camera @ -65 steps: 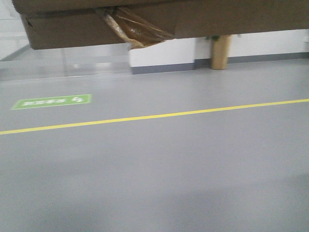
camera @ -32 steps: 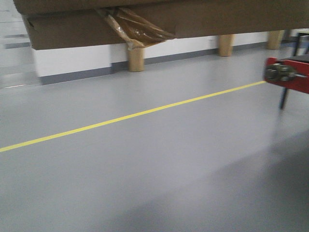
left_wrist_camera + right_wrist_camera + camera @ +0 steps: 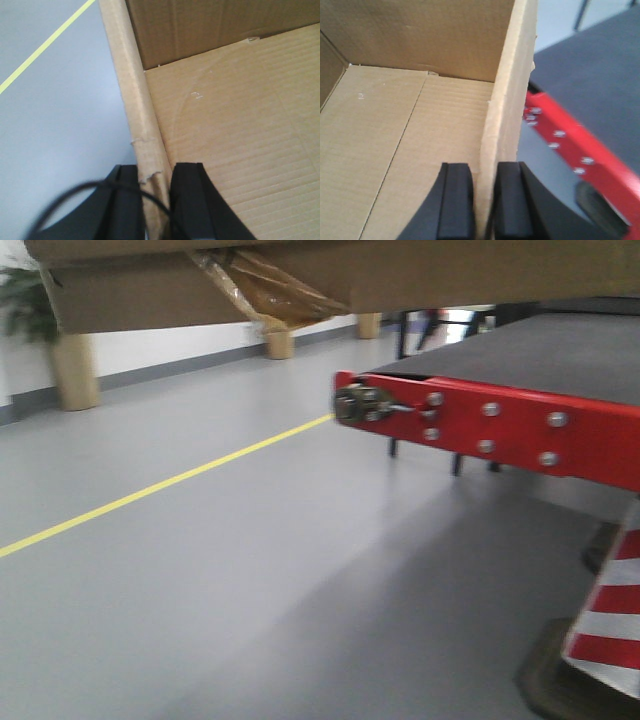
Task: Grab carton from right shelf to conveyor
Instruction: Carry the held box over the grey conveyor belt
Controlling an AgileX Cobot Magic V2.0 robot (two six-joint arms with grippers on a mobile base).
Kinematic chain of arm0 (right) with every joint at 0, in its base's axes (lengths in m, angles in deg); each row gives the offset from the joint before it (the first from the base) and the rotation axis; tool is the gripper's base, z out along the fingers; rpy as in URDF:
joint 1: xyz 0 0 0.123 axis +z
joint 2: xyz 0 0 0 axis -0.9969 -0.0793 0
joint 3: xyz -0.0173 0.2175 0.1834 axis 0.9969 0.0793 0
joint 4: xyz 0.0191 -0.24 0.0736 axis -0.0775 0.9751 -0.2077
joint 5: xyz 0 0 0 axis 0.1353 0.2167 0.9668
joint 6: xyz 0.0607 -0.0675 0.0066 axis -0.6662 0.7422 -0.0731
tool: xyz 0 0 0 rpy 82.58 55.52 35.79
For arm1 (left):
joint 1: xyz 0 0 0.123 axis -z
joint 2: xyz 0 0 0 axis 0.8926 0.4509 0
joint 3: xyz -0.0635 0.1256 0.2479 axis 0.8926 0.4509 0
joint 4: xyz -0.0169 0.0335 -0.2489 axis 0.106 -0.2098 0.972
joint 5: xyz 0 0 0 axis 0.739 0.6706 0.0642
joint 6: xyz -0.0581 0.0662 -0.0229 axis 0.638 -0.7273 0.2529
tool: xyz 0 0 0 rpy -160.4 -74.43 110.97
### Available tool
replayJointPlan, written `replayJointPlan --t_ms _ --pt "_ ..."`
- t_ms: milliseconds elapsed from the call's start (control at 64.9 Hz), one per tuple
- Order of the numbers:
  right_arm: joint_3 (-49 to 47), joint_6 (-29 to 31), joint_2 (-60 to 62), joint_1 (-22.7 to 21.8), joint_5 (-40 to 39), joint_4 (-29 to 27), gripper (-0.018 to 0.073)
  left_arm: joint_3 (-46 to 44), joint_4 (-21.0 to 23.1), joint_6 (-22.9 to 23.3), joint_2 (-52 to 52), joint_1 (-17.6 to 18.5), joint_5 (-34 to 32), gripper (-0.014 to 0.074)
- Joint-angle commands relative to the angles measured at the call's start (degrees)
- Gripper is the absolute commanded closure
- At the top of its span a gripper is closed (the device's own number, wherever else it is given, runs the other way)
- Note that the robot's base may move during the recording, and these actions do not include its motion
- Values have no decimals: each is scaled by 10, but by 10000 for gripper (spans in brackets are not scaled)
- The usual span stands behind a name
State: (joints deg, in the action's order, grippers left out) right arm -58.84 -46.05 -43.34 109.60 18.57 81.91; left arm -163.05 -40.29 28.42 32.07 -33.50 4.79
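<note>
The brown cardboard carton (image 3: 420, 275) hangs across the top of the front view, held in the air, with torn tape under it. My left gripper (image 3: 156, 177) is shut on the carton's left wall (image 3: 132, 95). My right gripper (image 3: 485, 177) is shut on the carton's right wall (image 3: 512, 85). The carton is open on top and empty inside. The conveyor (image 3: 560, 360) has a dark belt and a red side frame, at the right of the front view; it also shows in the right wrist view (image 3: 592, 95), beside and below the carton.
Grey floor with a yellow line (image 3: 160, 485) running to the left. A red-and-white striped post (image 3: 605, 625) on a dark base stands at the lower right. Tan cylinders (image 3: 75, 370) stand along the white back wall.
The view has swung right across the floor. The conveyor came in from the right edge and now fills the right side, much nearer. The carton stays held at the top.
</note>
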Motion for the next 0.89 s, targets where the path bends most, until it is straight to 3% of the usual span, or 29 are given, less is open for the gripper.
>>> replayJointPlan --t_ms 0,878 --pt "-5 9 9 6 -45 -40 626 -3 -9 -7 -3 7 -28 617" --pt "-5 9 9 6 -45 -40 626 -3 -18 -7 -3 7 -36 617"
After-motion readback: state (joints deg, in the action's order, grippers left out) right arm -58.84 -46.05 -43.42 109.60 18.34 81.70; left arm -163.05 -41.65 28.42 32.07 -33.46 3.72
